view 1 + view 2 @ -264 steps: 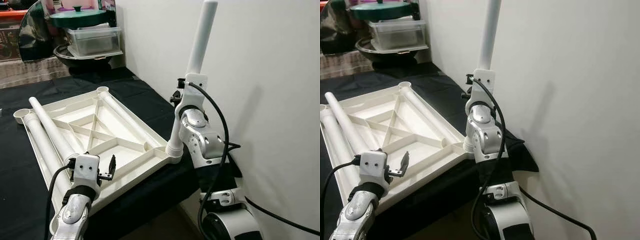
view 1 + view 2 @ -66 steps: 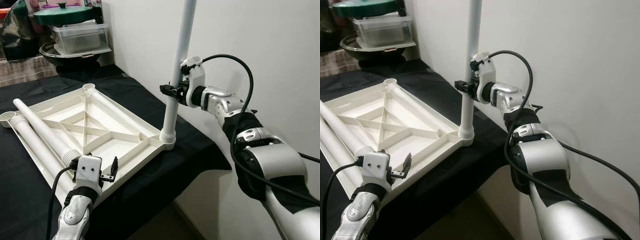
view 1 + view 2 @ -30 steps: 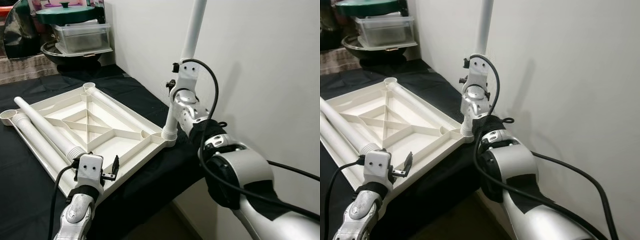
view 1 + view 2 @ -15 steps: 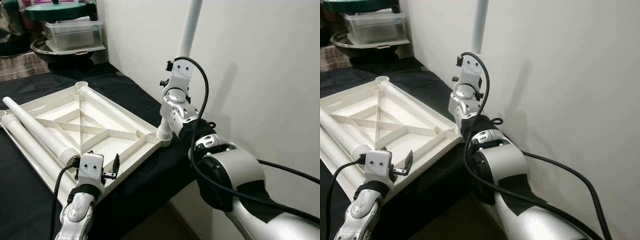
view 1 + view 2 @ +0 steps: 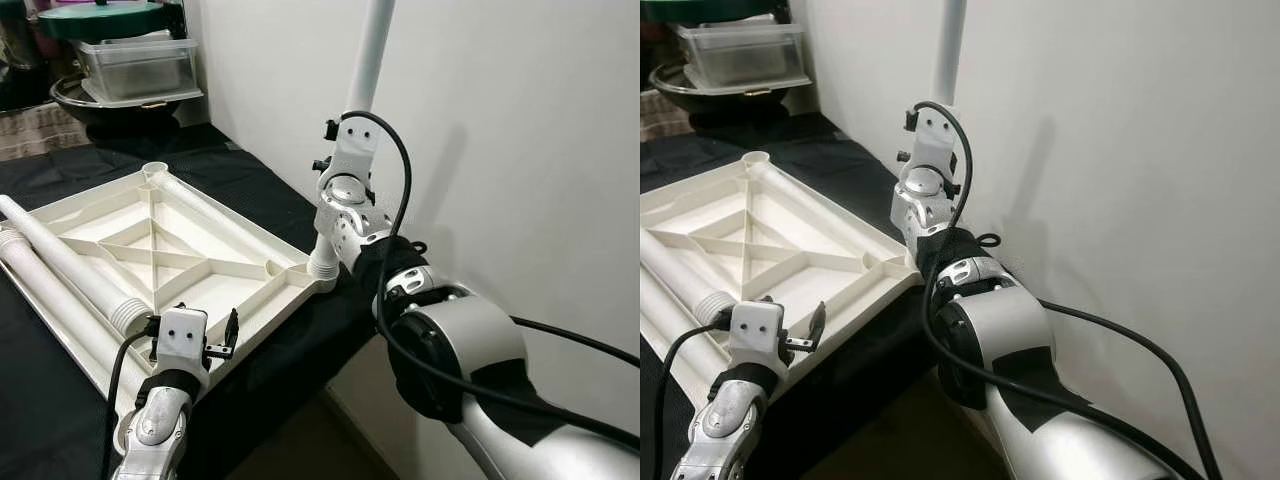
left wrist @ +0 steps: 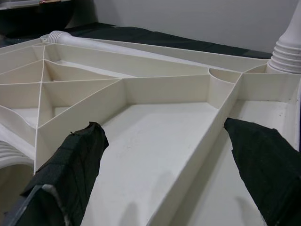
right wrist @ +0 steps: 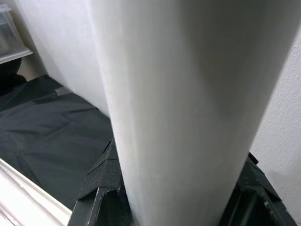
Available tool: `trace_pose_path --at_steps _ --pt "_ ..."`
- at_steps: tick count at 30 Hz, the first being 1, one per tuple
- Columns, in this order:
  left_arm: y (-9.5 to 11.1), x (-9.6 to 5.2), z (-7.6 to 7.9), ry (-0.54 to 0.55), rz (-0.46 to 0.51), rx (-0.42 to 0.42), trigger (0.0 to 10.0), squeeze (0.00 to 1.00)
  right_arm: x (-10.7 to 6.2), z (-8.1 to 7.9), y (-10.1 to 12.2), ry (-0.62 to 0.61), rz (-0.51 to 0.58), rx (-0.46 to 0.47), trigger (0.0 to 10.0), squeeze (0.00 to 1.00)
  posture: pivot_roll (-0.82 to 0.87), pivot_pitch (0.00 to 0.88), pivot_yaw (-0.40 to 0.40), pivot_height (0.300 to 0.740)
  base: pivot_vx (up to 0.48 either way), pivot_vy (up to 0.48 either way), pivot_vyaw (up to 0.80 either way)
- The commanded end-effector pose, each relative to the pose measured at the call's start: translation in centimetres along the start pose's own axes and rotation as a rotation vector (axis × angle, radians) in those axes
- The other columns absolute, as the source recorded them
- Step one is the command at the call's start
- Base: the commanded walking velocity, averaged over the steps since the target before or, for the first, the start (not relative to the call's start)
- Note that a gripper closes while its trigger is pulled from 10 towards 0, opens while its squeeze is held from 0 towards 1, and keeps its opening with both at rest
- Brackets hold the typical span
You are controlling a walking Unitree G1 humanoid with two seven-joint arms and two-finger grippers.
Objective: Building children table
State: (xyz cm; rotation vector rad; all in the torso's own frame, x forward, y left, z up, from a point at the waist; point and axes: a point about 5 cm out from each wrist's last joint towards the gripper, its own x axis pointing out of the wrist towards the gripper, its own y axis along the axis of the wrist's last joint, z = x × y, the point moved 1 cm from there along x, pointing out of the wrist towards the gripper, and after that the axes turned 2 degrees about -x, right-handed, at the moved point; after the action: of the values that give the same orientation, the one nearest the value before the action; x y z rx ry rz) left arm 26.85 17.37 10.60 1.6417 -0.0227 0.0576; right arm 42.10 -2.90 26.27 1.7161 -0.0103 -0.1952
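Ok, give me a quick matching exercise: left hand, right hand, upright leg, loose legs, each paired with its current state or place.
1. left hand
2. right hand
3. upright leg
4. loose legs

a. lying along the tabletop's left and right sides
b. standing in the near right corner socket
c. open over the tabletop's near edge
d. shut on the upright leg

Pairs: 1-c, 2-d, 3-b, 4-a

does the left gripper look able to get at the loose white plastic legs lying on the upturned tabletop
Probably yes. The left gripper hovers open by the near edge of the white ribbed tabletop, and two of the three loose white legs lie just to its left with nothing in between.
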Motion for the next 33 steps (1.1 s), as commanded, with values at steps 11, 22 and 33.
trace_pose_path --at_steps 11,22,33 --pt "-0.4 0.1 0.3 -0.01 -0.013 0.003 10.0 0.0 -0.7 -2.2 0.4 0.114 -0.033 0.032 10.0 0.0 0.02 0.0 -0.135 0.74 0.0 0.0 0.0" --pt "-0.5 0.1 0.3 -0.014 -0.013 0.004 10.0 0.0 -0.8 -2.4 0.3 0.139 -0.038 0.046 10.0 0.0 0.02 0.0 -0.131 0.74 0.0 0.0 0.0" --pt "-0.5 0.1 0.3 -0.017 -0.013 0.005 10.0 0.0 -1.0 -2.7 1.9 0.161 0.021 0.085 10.0 1.0 0.02 0.0 -0.126 0.74 0.0 0.0 0.0"
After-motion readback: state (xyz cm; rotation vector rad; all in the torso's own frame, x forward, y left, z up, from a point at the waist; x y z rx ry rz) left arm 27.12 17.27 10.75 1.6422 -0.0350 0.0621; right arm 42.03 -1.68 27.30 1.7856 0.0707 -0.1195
